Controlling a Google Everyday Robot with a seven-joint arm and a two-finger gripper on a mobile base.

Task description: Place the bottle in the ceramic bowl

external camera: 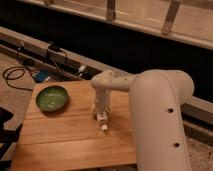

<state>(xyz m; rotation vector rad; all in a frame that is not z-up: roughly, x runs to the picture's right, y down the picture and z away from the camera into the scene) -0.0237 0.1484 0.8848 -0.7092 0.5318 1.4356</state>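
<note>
The green ceramic bowl (pixel 52 98) sits on the left part of the wooden table (pixel 60 142), and nothing shows inside it. The small white bottle (pixel 102 120) is near the table's middle, to the right of the bowl, with its narrow cap pointing toward the front edge. My gripper (pixel 100 109) hangs from the white arm (pixel 150 100) directly over the bottle's far end and hides that end. The bottle rests on the wood and is not held.
Black cables (pixel 17 75) and a blue object (pixel 42 76) lie on the floor behind the table's left side. A low ledge with a power strip (pixel 55 49) runs along the back. A dark object (pixel 5 125) stands by the table's left edge.
</note>
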